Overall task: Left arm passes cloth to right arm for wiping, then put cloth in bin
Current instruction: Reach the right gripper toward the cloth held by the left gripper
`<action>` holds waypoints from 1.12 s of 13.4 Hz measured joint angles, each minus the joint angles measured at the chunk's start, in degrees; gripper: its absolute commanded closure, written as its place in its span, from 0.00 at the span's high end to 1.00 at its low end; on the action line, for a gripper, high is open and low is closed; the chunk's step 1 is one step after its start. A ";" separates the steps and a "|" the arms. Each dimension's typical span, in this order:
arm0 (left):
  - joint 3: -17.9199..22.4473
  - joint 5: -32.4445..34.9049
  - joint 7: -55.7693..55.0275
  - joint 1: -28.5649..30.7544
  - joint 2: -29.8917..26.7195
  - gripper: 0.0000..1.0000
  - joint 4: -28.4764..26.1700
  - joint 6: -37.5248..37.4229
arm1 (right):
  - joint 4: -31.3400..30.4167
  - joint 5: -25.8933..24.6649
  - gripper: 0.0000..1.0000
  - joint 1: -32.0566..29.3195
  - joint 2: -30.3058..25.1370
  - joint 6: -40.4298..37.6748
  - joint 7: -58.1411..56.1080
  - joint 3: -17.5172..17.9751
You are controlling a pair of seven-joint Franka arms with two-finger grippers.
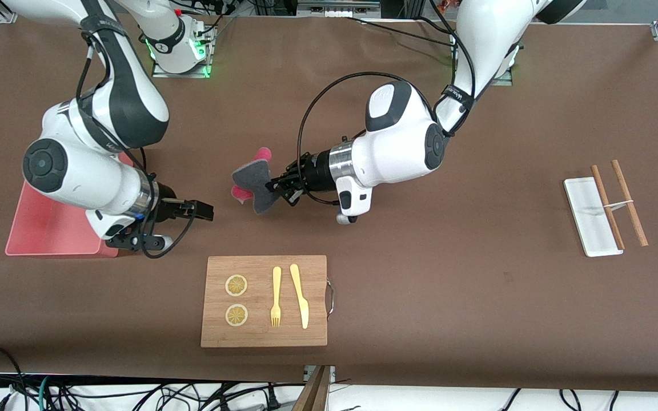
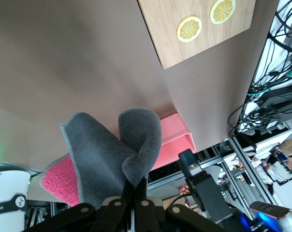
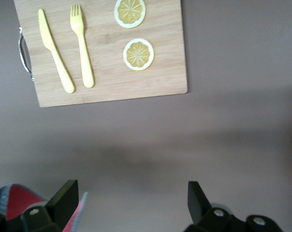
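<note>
Now we should bring our wide-spread right gripper (image 1: pixel 206 212) toward two o'clock, around the loose cloth (image 1: pixel 255 185) that our left gripper (image 1: pixel 276 187) pinches over the table.

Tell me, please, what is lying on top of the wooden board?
On the wooden board lie two lemon slices, a yellow fork and a yellow knife. Nothing covers them; whatever is under the board is hidden.

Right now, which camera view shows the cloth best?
The left wrist view: the cloth fills the middle, grey face folded, pink face showing, pinched in the shut left gripper. The front view shows it small, up over the table. The right wrist view catches only a corner beside one finger of the open right gripper.
</note>
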 measured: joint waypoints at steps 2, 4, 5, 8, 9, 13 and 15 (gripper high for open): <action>0.01 -0.16 -0.08 -0.01 0.02 0.00 0.16 0.06 | 0.46 0.94 1.00 0.86 -0.62 -1.07 3.03 0.95; 0.02 -0.16 -0.12 -0.01 0.10 0.00 0.17 0.08 | 0.65 3.69 1.00 1.03 -2.19 -3.60 4.25 1.17; 0.02 -0.16 -0.13 -0.03 0.13 0.00 0.17 0.08 | 0.70 5.00 1.00 0.87 -3.10 -5.15 4.44 1.02; 0.02 -0.16 -0.15 -0.05 0.17 0.00 0.18 0.09 | 0.80 8.78 1.00 0.51 -5.51 -9.36 4.59 0.22; 0.02 -0.16 -0.15 -0.05 0.17 0.00 0.18 0.10 | 0.80 10.02 1.00 0.49 -5.95 -10.17 4.74 0.11; 0.02 -0.16 -0.16 -0.06 0.18 0.00 0.18 0.11 | 0.36 13.79 1.00 0.50 -5.90 -10.61 7.94 0.10; 0.05 -0.16 -0.17 -0.05 0.18 0.00 0.18 0.14 | -0.88 15.85 1.00 0.52 -5.84 -10.60 8.48 0.12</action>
